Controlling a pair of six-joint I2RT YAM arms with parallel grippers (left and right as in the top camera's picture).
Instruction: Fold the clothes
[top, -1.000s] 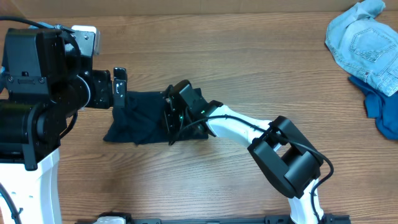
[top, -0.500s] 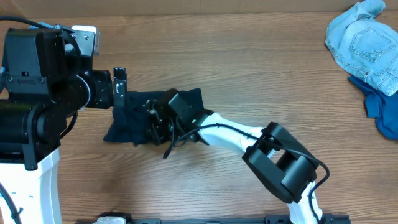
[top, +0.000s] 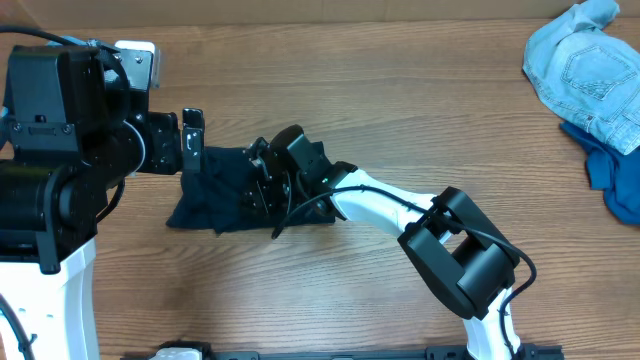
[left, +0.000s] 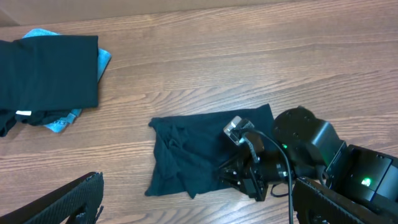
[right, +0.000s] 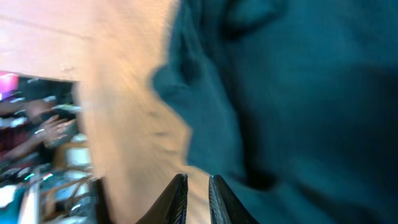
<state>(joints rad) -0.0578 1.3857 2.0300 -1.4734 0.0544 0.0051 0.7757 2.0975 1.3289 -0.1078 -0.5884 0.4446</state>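
Observation:
A dark navy shirt (top: 218, 195) lies folded into a rough rectangle on the wooden table; it also fills much of the right wrist view (right: 298, 93). My right gripper (top: 262, 182) hovers low over the shirt's right half. Its jaws (right: 198, 186) are nearly together with a thin gap, bare wood behind them and no cloth between them. My left gripper (top: 192, 142) stays by the shirt's far left corner, open wide. In the left wrist view its fingers (left: 68, 202) stand at both lower corners, above the shirt (left: 193, 152).
Pale denim clothes (top: 585, 70) and a mid-blue piece (top: 612, 180) lie at the table's far right. A folded dark garment (left: 50, 71) on a light blue one (left: 104, 59) shows in the left wrist view. The left arm fills the left edge.
My right gripper swept left over the shirt half a second ago and has come back right, near where it was a second ago. The left arm has not moved.

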